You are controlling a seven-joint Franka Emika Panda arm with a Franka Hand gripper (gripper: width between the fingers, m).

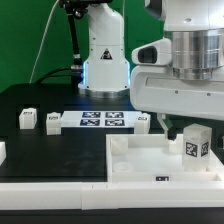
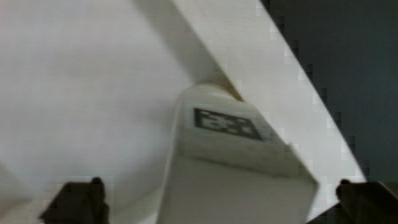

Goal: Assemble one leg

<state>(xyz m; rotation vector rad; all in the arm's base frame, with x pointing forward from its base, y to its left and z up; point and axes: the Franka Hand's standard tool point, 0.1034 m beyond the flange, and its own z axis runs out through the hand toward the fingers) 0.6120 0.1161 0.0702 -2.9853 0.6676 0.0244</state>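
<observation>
1. At the far left edge of the exterior view a small white piece [image 1: 2,151] sits on the black table [image 1: 60,150], cut off by the frame; what it is I cannot tell.
2. A little to the right stands a loose block [image 1: 27,120] on the table, well apart from anything else; a second block [image 1: 53,122] stands further right, just beside the left end of the marker board.
3. The marker board [image 1: 102,122] lies flat on the table with its row of tags facing up; behind it rises the arm's white base [image 1: 104,55].
4. At the board's right end a third block [image 1: 142,123] shows partly, tucked under the arm's housing.
5. In front, the big white square piece [image 1: 140,165] lies flat with a raised rim; a small tag [image 1: 161,179] shows on its front edge.
6. The leg [image 1: 194,144] stands upright on that square piece toward its right side, its tag facing the camera; whether it sits in a socket I cannot tell.
7. The gripper [image 1: 170,128] hangs from the large white wrist housing above the square piece, its open fingers on either side of the leg; one dark finger [image 1: 166,127] shows, close to the leg, and contact is unclear.
8. In the wrist view the leg [image 2: 222,135] lies ahead of the gripper [image 2: 214,203]; the two dark fingertips [image 2: 75,200] stand wide apart with the leg between them.
</observation>
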